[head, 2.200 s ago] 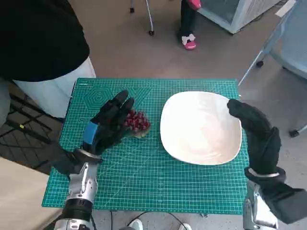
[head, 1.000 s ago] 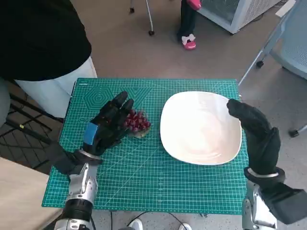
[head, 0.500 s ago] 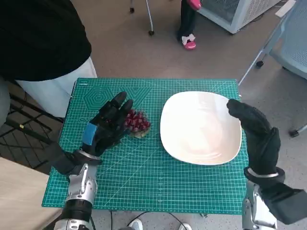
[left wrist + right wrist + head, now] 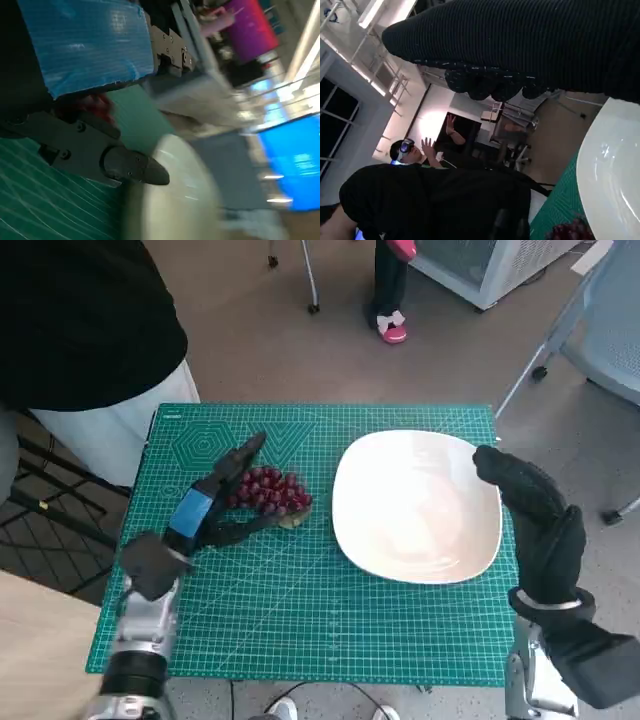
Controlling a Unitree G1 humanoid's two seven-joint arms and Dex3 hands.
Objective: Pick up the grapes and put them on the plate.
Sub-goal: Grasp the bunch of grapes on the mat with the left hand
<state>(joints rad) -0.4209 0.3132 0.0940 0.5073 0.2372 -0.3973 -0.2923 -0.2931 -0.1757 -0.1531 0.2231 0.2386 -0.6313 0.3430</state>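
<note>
You have a matt green cutting mat [image 4: 330, 620] printed with a fine pale grid, and on it a smooth, glossy white plate [image 4: 415, 510]. Left of the plate, the grapes [image 4: 268, 490] look dark red with shiny skins. Your left hand [image 4: 205, 508] is hard black plastic with slick blue tape; your right hand [image 4: 535, 515] wears ribbed black knit cloth.

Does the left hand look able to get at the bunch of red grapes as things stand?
Probably yes: the left hand already lies beside the bunch of red grapes on the green cutting mat, fingers reaching on either side, nothing between them.
</note>
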